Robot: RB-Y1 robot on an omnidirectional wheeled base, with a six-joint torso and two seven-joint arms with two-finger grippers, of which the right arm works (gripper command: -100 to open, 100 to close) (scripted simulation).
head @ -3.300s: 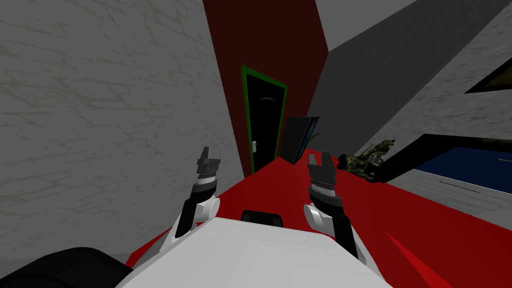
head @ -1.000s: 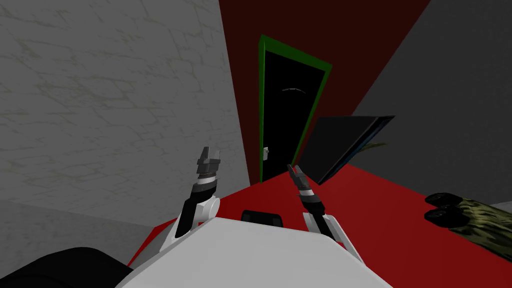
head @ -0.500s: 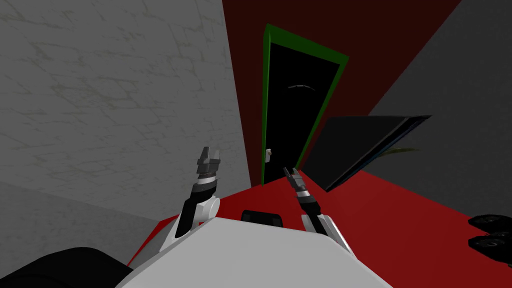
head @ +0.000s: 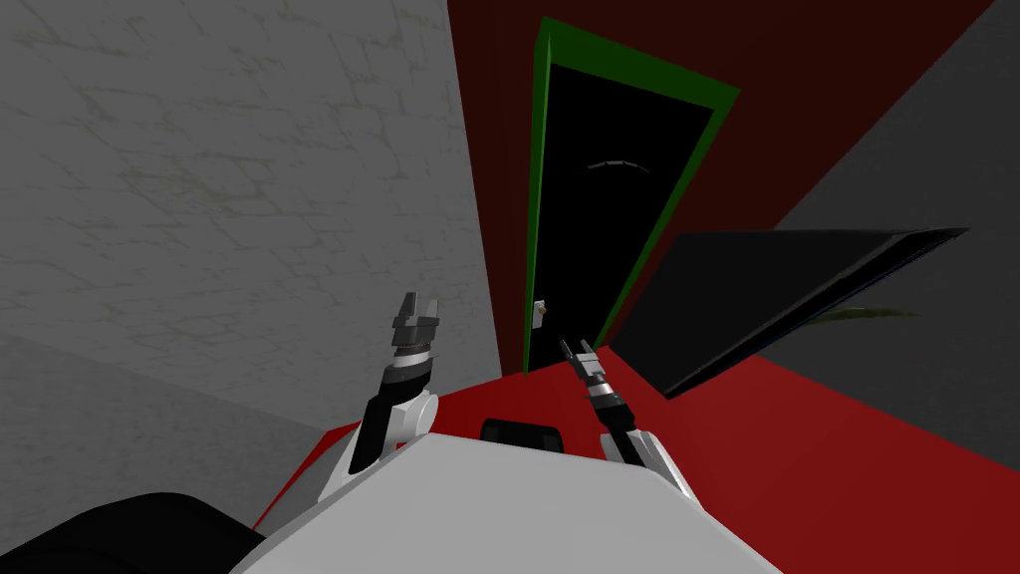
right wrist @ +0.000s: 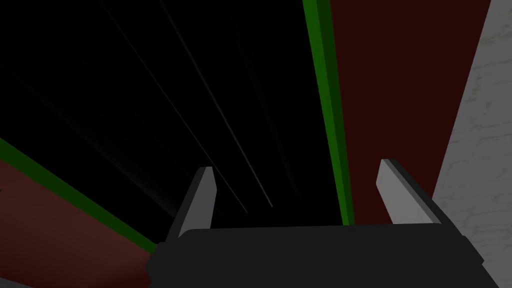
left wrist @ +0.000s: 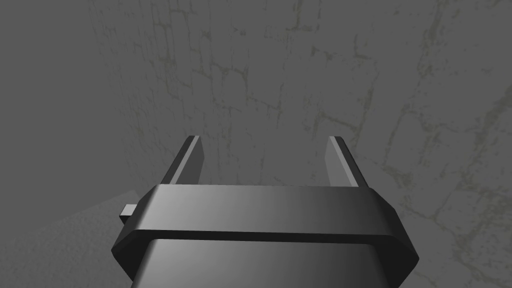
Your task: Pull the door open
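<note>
Moved closer; right gripper (head: pixel 577 349) spread, facing door (head: pixel 610 229).

Black door (head: pixel 608 229) in a green frame (head: pixel 535 179), set into a dark red wall (head: pixel 797 90). Small pale handle (head: pixel 539 313) sits low on the door's left edge. Right gripper (head: pixel 575 351) is still well short of the handle. Left gripper (head: pixel 417 307) is up by the cracked grey wall (head: pixel 199 199). Red floor (head: pixel 797 448).

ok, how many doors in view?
1: a black door in a green frame, set in the dark red wall ahead of the right gripper. The tilted dark panel beside it may hide more.
</note>
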